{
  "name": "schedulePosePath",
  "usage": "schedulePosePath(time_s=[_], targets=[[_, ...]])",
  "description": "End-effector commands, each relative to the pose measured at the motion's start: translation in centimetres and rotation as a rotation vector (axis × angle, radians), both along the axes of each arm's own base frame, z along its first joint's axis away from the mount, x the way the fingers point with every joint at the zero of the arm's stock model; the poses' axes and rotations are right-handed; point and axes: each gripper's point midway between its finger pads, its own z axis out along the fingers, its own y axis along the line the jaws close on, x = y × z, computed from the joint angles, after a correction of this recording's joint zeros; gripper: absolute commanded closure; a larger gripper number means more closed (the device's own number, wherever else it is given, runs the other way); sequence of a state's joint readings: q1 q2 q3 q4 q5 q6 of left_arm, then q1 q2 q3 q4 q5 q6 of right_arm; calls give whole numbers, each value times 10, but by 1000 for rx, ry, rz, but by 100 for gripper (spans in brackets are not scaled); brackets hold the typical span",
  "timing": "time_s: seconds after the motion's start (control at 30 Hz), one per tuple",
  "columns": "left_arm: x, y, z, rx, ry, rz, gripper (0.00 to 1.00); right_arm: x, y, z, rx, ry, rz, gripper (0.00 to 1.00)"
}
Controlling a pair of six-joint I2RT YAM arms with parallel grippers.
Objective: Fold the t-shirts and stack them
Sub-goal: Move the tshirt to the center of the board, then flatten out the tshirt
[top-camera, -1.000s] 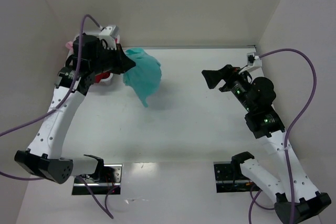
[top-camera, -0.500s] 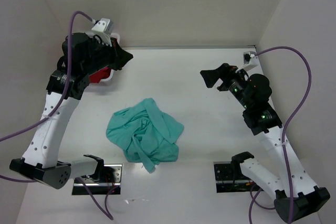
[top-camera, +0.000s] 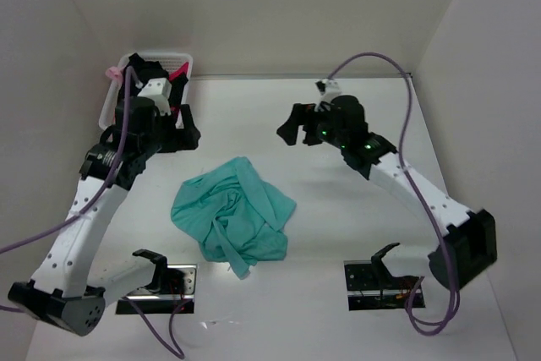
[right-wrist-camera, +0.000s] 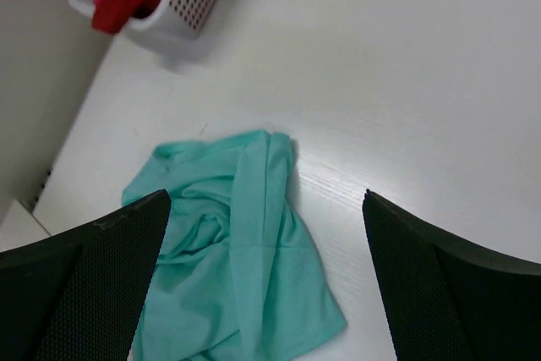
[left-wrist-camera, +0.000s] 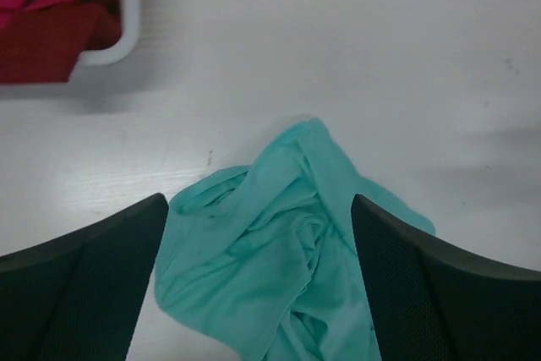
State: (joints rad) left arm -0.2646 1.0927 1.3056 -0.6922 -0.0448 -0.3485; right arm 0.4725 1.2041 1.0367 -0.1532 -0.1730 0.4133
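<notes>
Because the teal shirt point(top-camera: 232, 219) lies in a crumpled heap, the danger I see is a bad first grip. If a gripper pinches the middle of the heap, it probably takes several layers together, and the shirt then comes up as one lump instead of opening flat. If both grippers take the same fold, pulling apart only twists it more. The cloth looks soft and thin and the table point(top-camera: 355, 209) looks smooth, so a pull on one edge can also drag the whole shirt along rather than spread it.

The shirt is plain teal, bunched with many soft ridges. One long fold runs across its middle and a small tip points toward the near edge. I cannot tell which part is the collar, a sleeve or the hem, and no label shows. It rests on the table, a little left of the middle, touching no other thing, so I judge that folding is not begun.

The left gripper point(top-camera: 182, 128) hovers above and beyond the shirt, its jaws spread wide with nothing between them. The right gripper point(top-camera: 289, 124) hangs farther right, jaws also spread and empty. In the far left corner stands the white basket point(top-camera: 161, 54), well apart from the teal shirt, with a pink-red shirt point(left-wrist-camera: 51, 31) and something dark inside.
</notes>
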Motion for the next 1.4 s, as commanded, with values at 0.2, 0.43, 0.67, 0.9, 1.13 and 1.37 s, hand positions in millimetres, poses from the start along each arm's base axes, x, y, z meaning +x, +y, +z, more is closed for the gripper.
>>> schedulePosePath(time_s=[0.2, 0.43, 0.67, 0.9, 1.13, 1.37], targets=[[-37, 34, -1, -19, -53, 178, 0, 33, 87, -88, -193, 123, 219, 0], [-44, 30, -15, -33, -24, 156, 0, 8, 138, -151, -308, 206, 364, 0], [-39, 27, -23, -33, -7, 147, 0, -3, 163, -187, -385, 234, 396, 5], [-35, 21, -32, -37, 19, 128, 0, 7, 158, -197, -432, 231, 353, 7], [-34, 19, -30, -44, 12, 120, 0, 21, 164, -212, -465, 227, 333, 39], [-40, 21, -28, -52, 12, 124, 0, 23, 169, -228, -478, 258, 348, 74]])
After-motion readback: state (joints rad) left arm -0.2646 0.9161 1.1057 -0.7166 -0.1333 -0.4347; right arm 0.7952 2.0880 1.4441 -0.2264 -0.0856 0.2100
